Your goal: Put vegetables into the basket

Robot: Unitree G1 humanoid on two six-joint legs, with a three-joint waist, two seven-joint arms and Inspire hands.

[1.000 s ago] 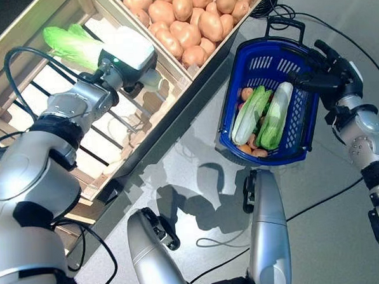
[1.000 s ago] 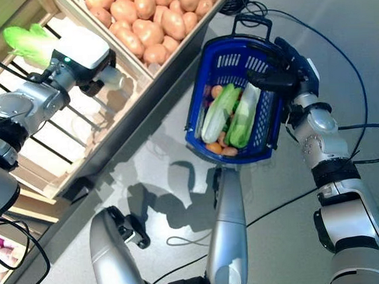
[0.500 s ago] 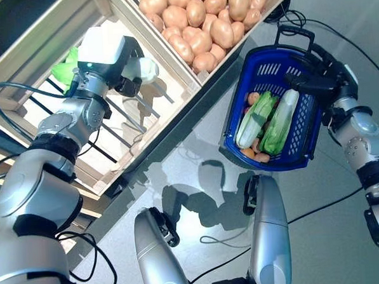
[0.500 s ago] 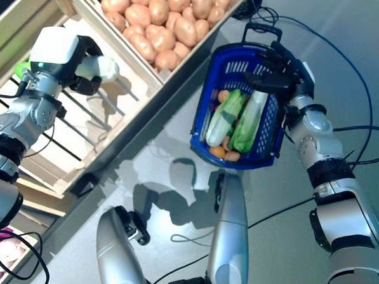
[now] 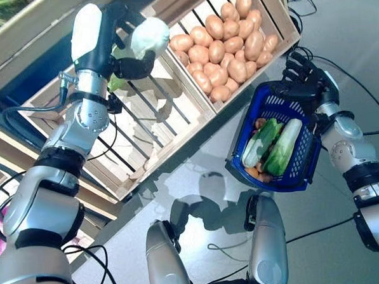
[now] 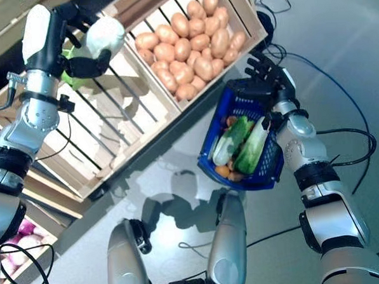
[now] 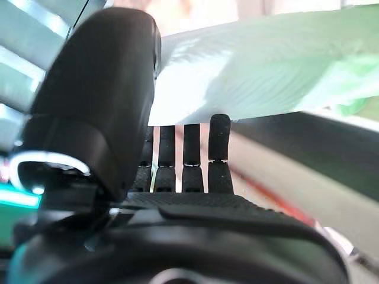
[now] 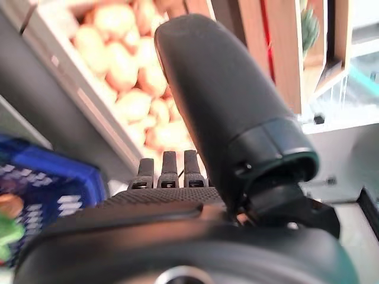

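My left hand is shut on a pale green leafy cabbage and holds it raised above the slatted wooden crate. In the left wrist view the cabbage lies across the fingers under the thumb. The blue plastic basket stands on the floor at the right, with pale green cabbages and small orange-brown vegetables in it. My right hand is open, fingers straight, at the basket's far rim.
The wooden stand with its crates runs slantwise from the upper right to the lower left, close to the basket. Grey floor lies to the right and in front of the basket.
My left hand has taken the cabbage from the slatted crate and lifted it. The camera has shifted. My right hand has moved up and forward to the basket's far rim.
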